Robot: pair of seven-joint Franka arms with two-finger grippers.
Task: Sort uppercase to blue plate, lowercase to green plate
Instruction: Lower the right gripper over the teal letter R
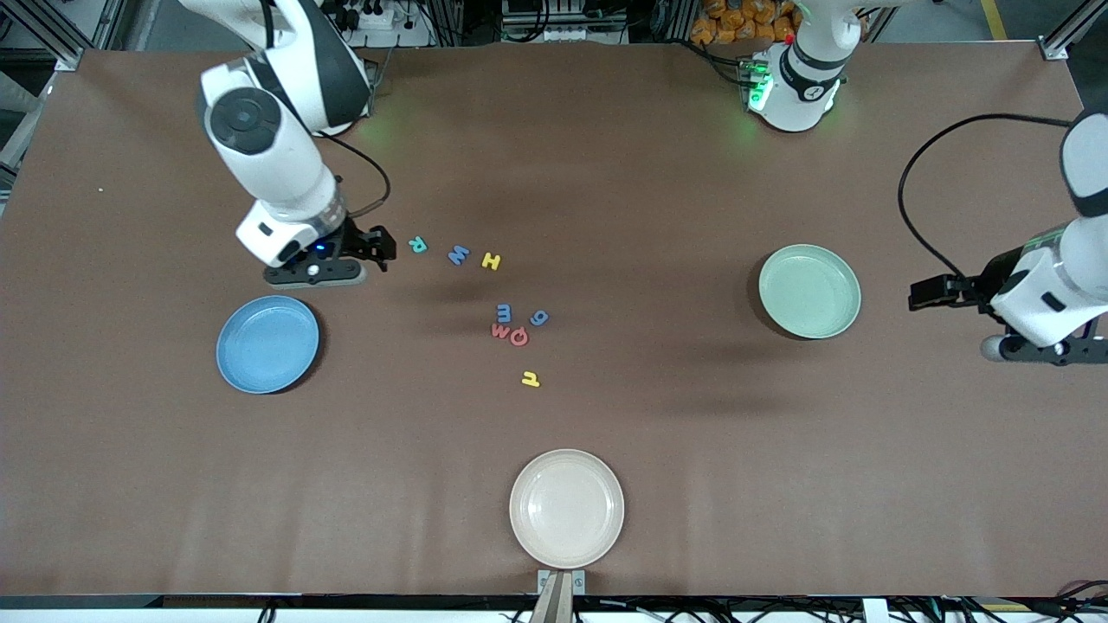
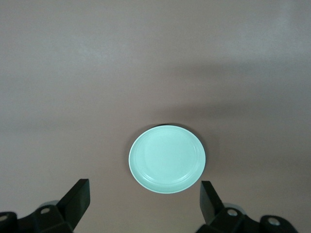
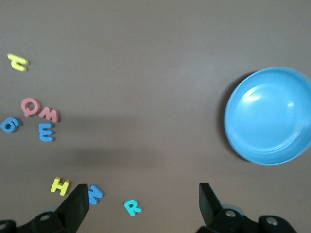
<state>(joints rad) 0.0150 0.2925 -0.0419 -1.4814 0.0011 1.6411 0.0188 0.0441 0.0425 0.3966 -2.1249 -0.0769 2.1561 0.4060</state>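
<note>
The teal R [image 1: 417, 245], thin, light and stiff, needs an edge pinch from the gaping right pincer [image 1: 368, 260] hovering at its nine o'clock; left pincer [image 1: 930, 294] waits agape.

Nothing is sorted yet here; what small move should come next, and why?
Probably the right gripper should lower onto the teal R. Its fingers are open, it hangs over the table just beside that capital, and the blue plate lies close by. All eight letters still lie on the table, and all three plates are bare. The left gripper, open, waits at its end by the green plate.
</note>
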